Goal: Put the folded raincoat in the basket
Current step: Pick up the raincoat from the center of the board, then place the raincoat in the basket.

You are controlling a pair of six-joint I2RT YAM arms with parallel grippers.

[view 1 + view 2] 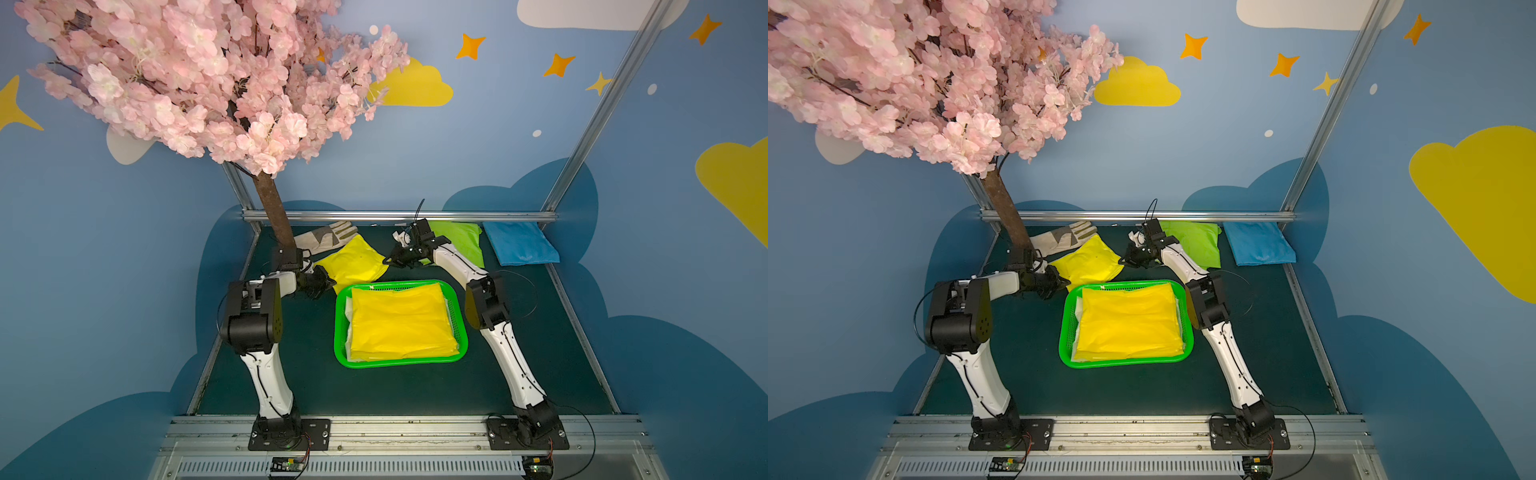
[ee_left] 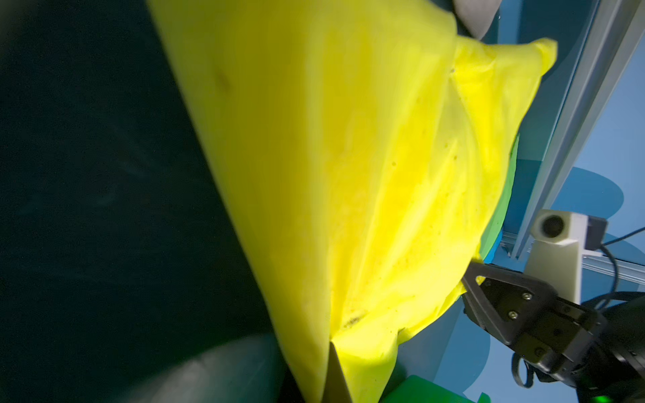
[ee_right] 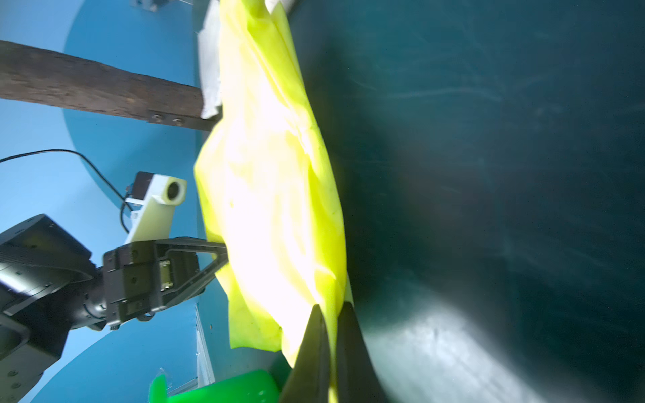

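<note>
Left pincer (image 1: 323, 286) closed tight on corner of yellow folded raincoat (image 1: 353, 262). Right pincer (image 1: 390, 261) clamped on opposite corner, thin fabric pinched between fingertips (image 3: 314, 335). Raincoat spans between both pincers, just behind green basket (image 1: 338, 328), outside it. Cannot tell if lifted off dark worktop (image 1: 316, 386). Basket holds yellow folded stack (image 1: 401, 324). Work glove (image 1: 328, 237), green pouch (image 1: 459, 243) and blue pouch (image 1: 519, 245) along back edge.
</note>
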